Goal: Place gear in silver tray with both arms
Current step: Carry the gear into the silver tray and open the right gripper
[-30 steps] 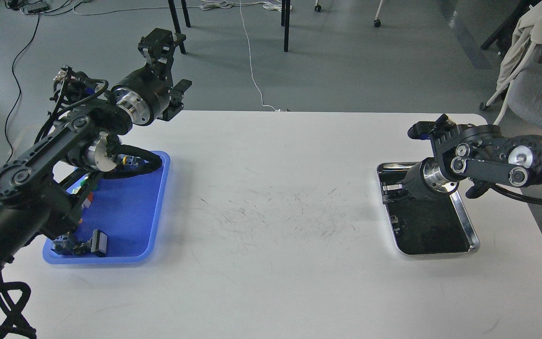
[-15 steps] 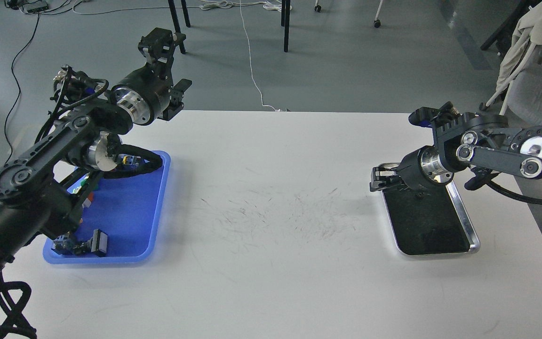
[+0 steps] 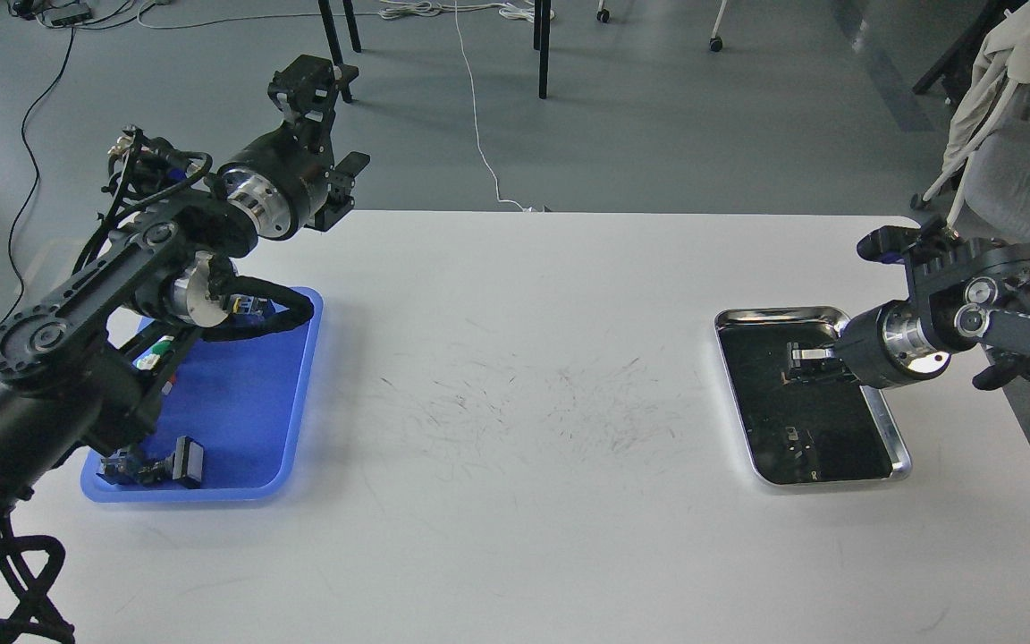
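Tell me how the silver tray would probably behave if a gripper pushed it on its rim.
The silver tray looks like thin polished steel, so it is probably stiff and rather light. It lies flat on the smooth white table, so it would likely slide and not tip. Its rim is low and shiny, so fingers might slip over it.

Left arm raised, fingers [image 3: 329,134] spread apart; right arm low, fingers [image 3: 798,356] closed.
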Robot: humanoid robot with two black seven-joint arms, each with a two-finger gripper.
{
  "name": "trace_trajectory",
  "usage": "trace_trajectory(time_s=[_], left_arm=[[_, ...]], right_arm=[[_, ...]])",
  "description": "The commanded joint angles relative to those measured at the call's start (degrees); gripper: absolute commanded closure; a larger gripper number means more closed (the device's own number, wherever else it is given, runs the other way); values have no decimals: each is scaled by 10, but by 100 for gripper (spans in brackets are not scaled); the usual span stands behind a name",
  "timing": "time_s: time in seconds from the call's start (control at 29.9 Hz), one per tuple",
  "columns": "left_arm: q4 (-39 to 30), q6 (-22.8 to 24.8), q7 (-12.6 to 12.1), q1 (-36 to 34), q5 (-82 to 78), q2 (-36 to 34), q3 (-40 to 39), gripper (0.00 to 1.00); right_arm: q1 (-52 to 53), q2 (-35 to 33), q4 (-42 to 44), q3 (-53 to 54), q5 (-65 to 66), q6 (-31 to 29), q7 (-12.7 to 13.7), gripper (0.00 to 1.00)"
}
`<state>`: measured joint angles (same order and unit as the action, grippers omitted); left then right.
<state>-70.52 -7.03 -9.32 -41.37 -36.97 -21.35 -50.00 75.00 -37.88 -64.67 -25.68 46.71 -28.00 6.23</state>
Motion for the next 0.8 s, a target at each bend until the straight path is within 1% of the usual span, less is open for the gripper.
trace_trajectory(time_s=[0.0, 0.27, 0.4, 0.43, 0.5, 0.54, 0.57, 0.6, 0.77], left_arm=[[0, 0, 0, 1, -3, 0, 0, 2], [0, 0, 0, 1, -4, -1, 0, 2], [0, 0, 0, 2, -4, -1, 0, 2], [0, 0, -1, 2, -3, -1, 0, 2], [0, 0, 0, 2, -4, -1, 0, 2], [0, 0, 0, 2, -4, -1, 1, 2], [0, 0, 0, 2, -4, -1, 0, 2], [0, 0, -1, 2, -3, -1, 1, 2], [2, 0, -1, 2, -4, -1, 1, 2]], right_arm=[[-10, 5, 1, 0, 14, 0, 1, 99], [-23, 5, 1, -2, 29, 0, 0, 98], [-28, 5, 1, -1, 30, 0, 0, 88], [-28, 5, 1, -1, 30, 0, 0, 83], [-29, 4, 1, 1, 29, 0, 0, 64], [-30, 4, 2, 4, 29, 0, 0, 42], [-31, 3, 2, 10, 26, 0, 0, 17], [-31, 0, 2, 19, 23, 0, 0, 7], [-35, -3, 5, 83, 20, 0, 0, 3]])
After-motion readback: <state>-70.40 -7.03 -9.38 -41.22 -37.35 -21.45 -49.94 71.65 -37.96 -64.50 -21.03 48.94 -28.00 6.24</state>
